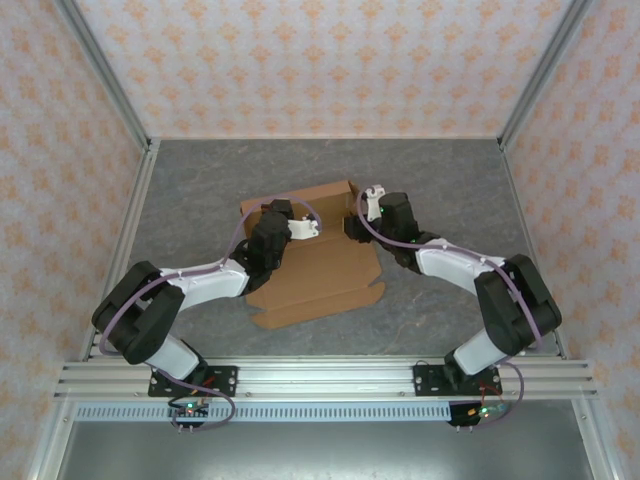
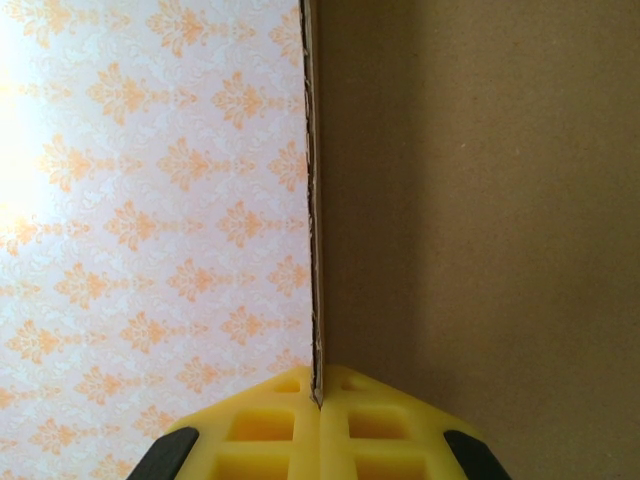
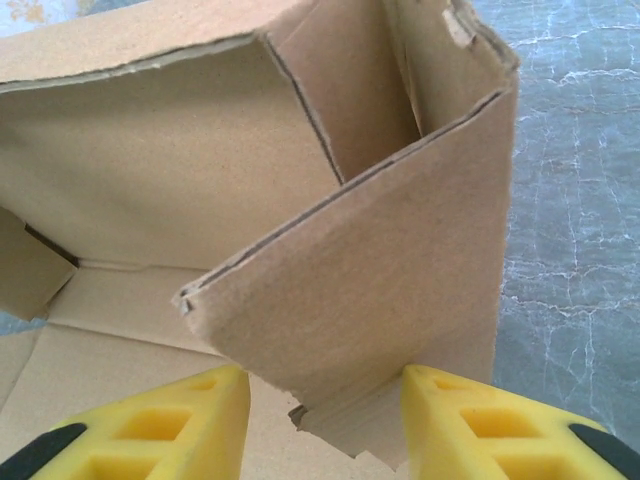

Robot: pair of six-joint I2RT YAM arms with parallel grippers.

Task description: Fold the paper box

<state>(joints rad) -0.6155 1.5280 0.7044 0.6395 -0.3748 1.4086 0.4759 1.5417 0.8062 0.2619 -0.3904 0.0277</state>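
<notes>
The paper box (image 1: 315, 275) lies near the middle of the grey counter (image 1: 200, 190), a plain brown cardboard sheet partly folded. Its base panel is flat on the counter and its back wall (image 1: 300, 200) is raised along the far side.

To the left of the box, the left arm reaches in from its base at the near edge. The left tool (image 1: 308, 228) sits over the box's far left part, against the raised wall. In the left wrist view this tool (image 2: 318, 400) is fully closed, its yellow fingers (image 2: 270, 430) pinched together on the thin top edge of the cardboard (image 2: 480, 200). The patterned enclosure wall (image 2: 150, 200) shows beyond that edge.

Inside the box, the right wrist view shows cardboard (image 3: 150, 170): the floor panel, the upright back wall and a small side tab tucked in at the left corner.

At the right end of the box, a side flap (image 3: 400, 260) stands up and leans inward across the corner. The right tool (image 1: 352, 228) meets the box there. Its two yellow fingers (image 3: 480, 430) are parted about halfway, with the lower corner of the flap between them (image 3: 325, 385). I cannot tell whether either finger touches the cardboard. To the right of the box the marbled counter (image 3: 570, 200) runs on, and the right arm bends back over it toward its base.
</notes>
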